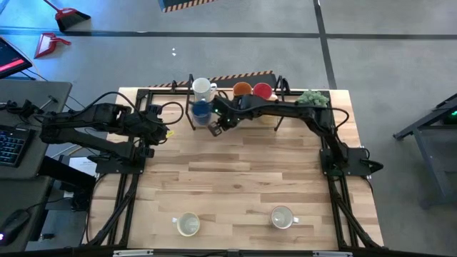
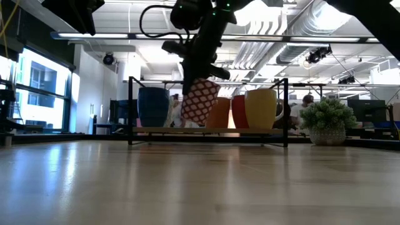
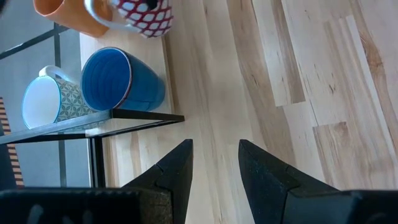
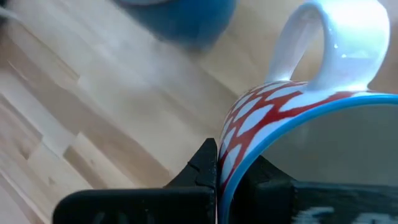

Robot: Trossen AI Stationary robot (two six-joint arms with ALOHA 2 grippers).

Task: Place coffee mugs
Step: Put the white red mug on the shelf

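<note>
Low and both wrist views: red-patterned mug (image 2: pixel 200 100) airborne.

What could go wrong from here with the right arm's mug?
1. The right hand pinches the patterned mug only by its rim, and the mug hangs tilted above the table; it may slip or swing.
2. It hangs close to the blue mug and the rack; a sideways move could knock them.
3. The left hand waits open near the rack, so the arms could cross paths.
</note>
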